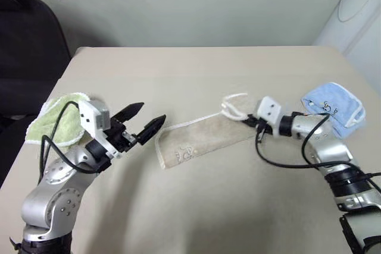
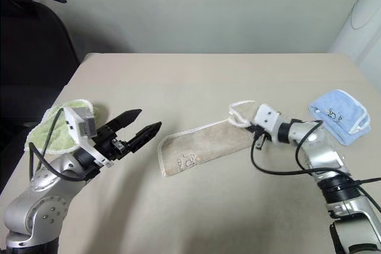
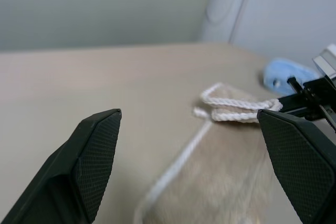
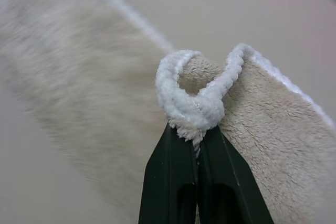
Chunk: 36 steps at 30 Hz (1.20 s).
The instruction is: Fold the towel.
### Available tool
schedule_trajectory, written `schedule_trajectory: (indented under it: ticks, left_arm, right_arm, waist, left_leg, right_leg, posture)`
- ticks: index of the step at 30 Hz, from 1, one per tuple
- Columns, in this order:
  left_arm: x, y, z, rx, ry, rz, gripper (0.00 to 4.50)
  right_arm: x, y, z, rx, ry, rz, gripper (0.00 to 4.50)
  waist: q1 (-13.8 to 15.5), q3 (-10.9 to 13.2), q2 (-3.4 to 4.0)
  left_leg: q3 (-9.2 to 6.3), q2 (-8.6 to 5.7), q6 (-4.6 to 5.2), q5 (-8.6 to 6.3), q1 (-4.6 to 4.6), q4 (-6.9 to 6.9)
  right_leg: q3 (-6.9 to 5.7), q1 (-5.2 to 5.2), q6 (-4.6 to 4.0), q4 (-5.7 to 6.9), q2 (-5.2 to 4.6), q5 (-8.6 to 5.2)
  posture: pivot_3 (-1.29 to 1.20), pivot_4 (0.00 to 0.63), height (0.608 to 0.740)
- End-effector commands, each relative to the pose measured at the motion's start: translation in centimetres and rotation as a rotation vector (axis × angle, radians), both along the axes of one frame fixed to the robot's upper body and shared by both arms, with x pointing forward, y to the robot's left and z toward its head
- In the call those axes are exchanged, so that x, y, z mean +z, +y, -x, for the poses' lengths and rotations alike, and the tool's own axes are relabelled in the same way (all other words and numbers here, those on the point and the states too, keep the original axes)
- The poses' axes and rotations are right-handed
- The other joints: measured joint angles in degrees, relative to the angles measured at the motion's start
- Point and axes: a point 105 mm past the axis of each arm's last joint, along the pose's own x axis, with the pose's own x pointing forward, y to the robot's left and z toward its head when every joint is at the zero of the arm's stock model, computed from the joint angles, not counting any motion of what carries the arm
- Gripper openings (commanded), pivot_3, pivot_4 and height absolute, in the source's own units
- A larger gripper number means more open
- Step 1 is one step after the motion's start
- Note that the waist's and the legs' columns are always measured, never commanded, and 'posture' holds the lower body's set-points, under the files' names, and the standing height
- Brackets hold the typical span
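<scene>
The left end effector (image 1: 140,122) is held wide open just left of the towel (image 1: 202,141), whose long axis runs up-right across the bench (image 1: 196,69). Its far corner is pinched by the right end effector (image 4: 195,142).

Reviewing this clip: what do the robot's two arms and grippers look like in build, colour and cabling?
Both arms are rounded silver-grey metal links; the right arm also shows black ribbed sections near its base. Each wrist carries a small white boxy camera block with a loose black cable looping back along the arm. The left gripper has two black tapered, pointed fingers with finely dotted inner pads. The right gripper has the same slim black fingers.
</scene>
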Motion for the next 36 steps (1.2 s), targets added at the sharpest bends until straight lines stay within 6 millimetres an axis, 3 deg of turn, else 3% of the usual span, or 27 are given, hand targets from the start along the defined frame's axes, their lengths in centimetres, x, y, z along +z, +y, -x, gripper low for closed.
schedule_trajectory:
  ticks: [1,4,9,12,16,21,23,27,29,31,36]
  left_arm:
    - [0.6,-0.7,0.4,-0.017,-0.044,-0.014,4.50]
    - [0.3,-0.8,0.5,-0.016,-0.035,-0.012,4.50]
    - [-0.4,-0.9,0.7,-0.011,-0.012,-0.015,4.50]
    - [-0.7,-0.9,0.9,-0.006,0.001,-0.007,4.50]
    - [-1.6,-0.1,1.3,0.029,0.043,0.014,4.50]
    - [-2.0,0.8,1.5,0.091,0.090,0.099,4.50]
    - [-1.9,1.0,1.3,0.118,0.109,0.165,4.50]
    - [-2.2,1.3,1.3,0.157,0.163,0.242,4.50]
    - [-2.7,1.5,1.7,0.179,0.209,0.247,4.50]
    - [-2.8,1.8,2.3,0.198,0.238,0.272,4.50]
    - [-3.9,1.9,4.6,0.235,0.375,0.307,4.50]
  right_arm:
    - [0.0,0.2,0.1,0.017,-0.026,0.018,0.03]
    - [-0.2,-0.3,0.7,0.032,0.029,-0.010,0.63]
    - [0.2,-1.1,1.3,0.045,0.049,-0.032,2.33]
    - [1.9,-1.5,1.6,0.054,0.038,-0.120,3.37]
    - [5.0,-2.5,2.8,0.093,0.092,-0.281,3.37]
    - [6.5,-3.4,0.8,-0.002,0.130,-0.401,2.05]
    - [5.3,-3.3,-0.6,-0.052,0.160,-0.405,1.35]
    - [0.5,-2.9,-2.4,-0.122,0.229,-0.342,0.07]
    - [-1.8,-2.7,-2.8,-0.140,0.249,-0.301,0.07]
    - [-2.8,-2.7,-3.3,-0.161,0.257,-0.310,0.07]
    - [-2.5,-2.0,-4.1,-0.157,0.234,-0.371,0.07]
  waist:
    - [0.13,0.01,-0.02]
    - [0.25,0.00,-0.04]
    - [0.28,0.01,-0.05]
    - [0.33,0.01,-0.05]
    - [0.36,0.01,-0.06]
    - [0.35,0.02,-0.10]
    - [0.33,0.00,-0.12]
    - [0.53,-0.02,-0.15]
    - [0.58,0.00,-0.13]
    - [0.53,0.01,-0.10]
    - [0.37,-0.01,-0.13]
  left_leg:
    - [0.00,0.00,0.00,0.00,-0.01,0.00]
    - [0.00,0.00,-0.01,0.00,-0.01,0.00]
    - [0.02,0.00,-0.07,0.04,-0.01,-0.02]
    - [0.02,-0.01,-0.07,0.04,-0.01,-0.02]
    - [0.08,-0.03,-0.10,0.06,-0.01,-0.05]
    - [0.08,-0.03,-0.18,0.11,0.02,-0.03]
    - [0.07,-0.01,-0.19,0.11,0.12,-0.03]
    - [0.03,0.00,-0.16,0.10,0.28,-0.12]
    - [0.03,0.00,-0.16,0.09,0.26,-0.14]
    - [0.06,-0.01,-0.16,0.09,0.24,-0.15]
    - [0.07,0.02,-0.16,0.09,0.41,-0.14]
  right_leg:
    - [0.00,-0.01,0.00,0.00,0.00,0.00]
    - [0.00,0.01,0.00,-0.01,0.00,0.00]
    - [0.00,0.01,0.00,-0.02,0.00,0.00]
    - [0.01,0.02,0.00,-0.02,0.00,0.00]
    - [0.05,0.01,0.03,-0.04,0.01,-0.02]
    - [0.07,0.04,0.04,-0.02,0.05,-0.03]
    - [0.07,0.11,0.04,0.00,0.07,-0.03]
    - [0.05,0.23,0.04,0.00,0.06,-0.03]
    - [0.04,0.19,0.03,0.00,0.05,-0.03]
    - [0.06,0.16,0.03,-0.01,0.04,-0.03]
    - [0.06,0.35,0.02,0.00,0.07,-0.03]
  posture:
    - [0.00,0.150,0.740]
    - [0.00,0.150,0.740]
    - [0.00,0.150,0.740]
    - [0.00,0.150,0.740]
    - [0.00,0.150,0.740]
    - [0.00,0.150,0.740]
    - [0.00,0.150,0.740]
    - [0.00,0.150,0.740]
    - [0.00,0.150,0.740]
    - [0.00,0.150,0.740]
    - [0.00,0.150,0.740]
